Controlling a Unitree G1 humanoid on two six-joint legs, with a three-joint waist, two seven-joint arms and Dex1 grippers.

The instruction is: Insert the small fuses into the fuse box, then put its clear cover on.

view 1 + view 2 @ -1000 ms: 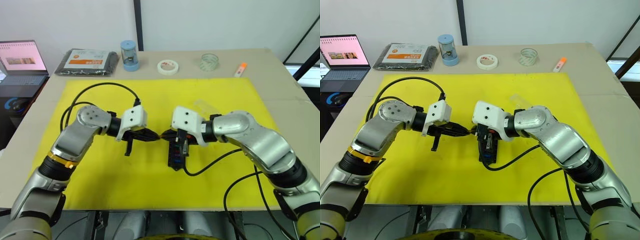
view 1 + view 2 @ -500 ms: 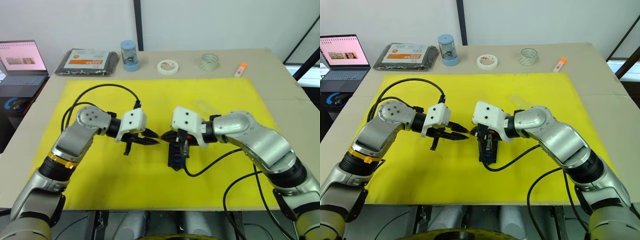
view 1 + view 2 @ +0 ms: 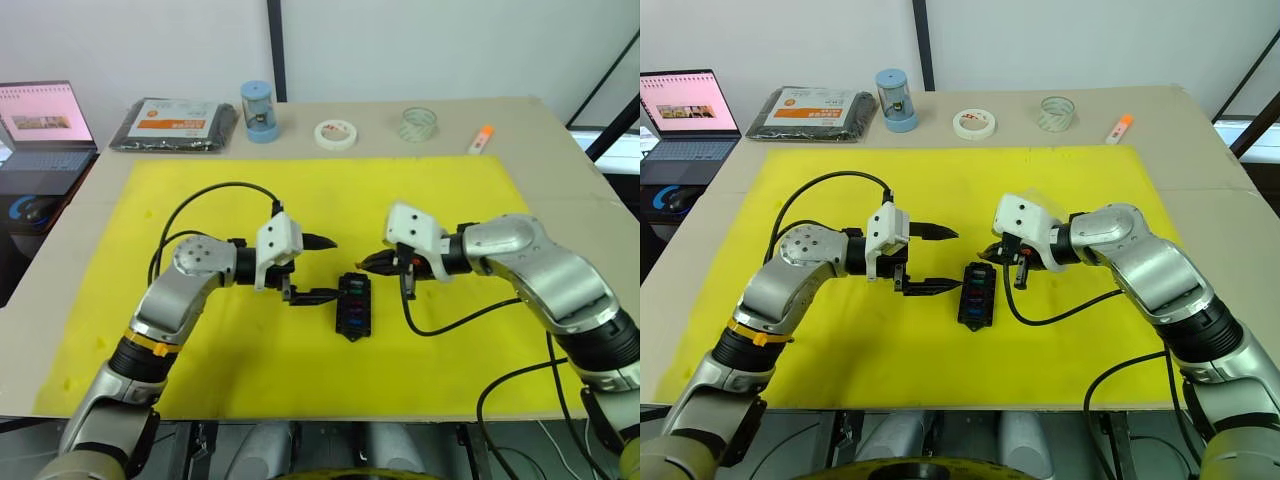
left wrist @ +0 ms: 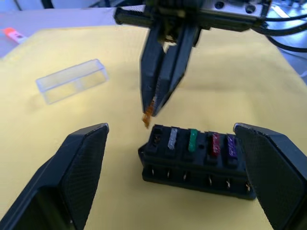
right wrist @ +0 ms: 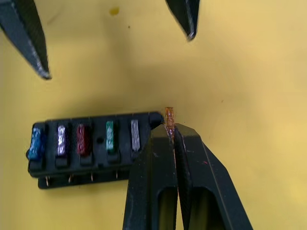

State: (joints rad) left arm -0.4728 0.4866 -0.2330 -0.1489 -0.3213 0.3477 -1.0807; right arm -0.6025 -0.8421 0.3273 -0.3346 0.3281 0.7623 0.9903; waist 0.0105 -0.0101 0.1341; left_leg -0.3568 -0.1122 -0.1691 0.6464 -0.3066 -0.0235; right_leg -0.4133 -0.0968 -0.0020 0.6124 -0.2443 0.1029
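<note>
The black fuse box (image 3: 354, 305) lies on the yellow mat (image 3: 200, 190), between my two grippers. Its slots hold blue, purple, red, green and grey small fuses (image 5: 110, 136); the end slot next to the grey one looks vacant. My right gripper (image 3: 366, 264) is shut on a brown fuse (image 5: 169, 116), hanging just above that end of the box. My left gripper (image 3: 333, 267) stands wide open to the left of the box, holding nothing. The clear cover (image 4: 72, 80) lies on the mat beyond the right gripper.
Along the table's far edge stand a black packet with an orange label (image 3: 175, 123), a blue cylinder (image 3: 257, 110), a white tape roll (image 3: 335, 133), a clear tape roll (image 3: 418, 124) and an orange marker (image 3: 481, 139). A laptop (image 3: 40, 125) sits off the far left.
My left gripper has opened wide and shifted right toward the box. My right arm has drawn back to the right off the box, which now lies uncovered.
</note>
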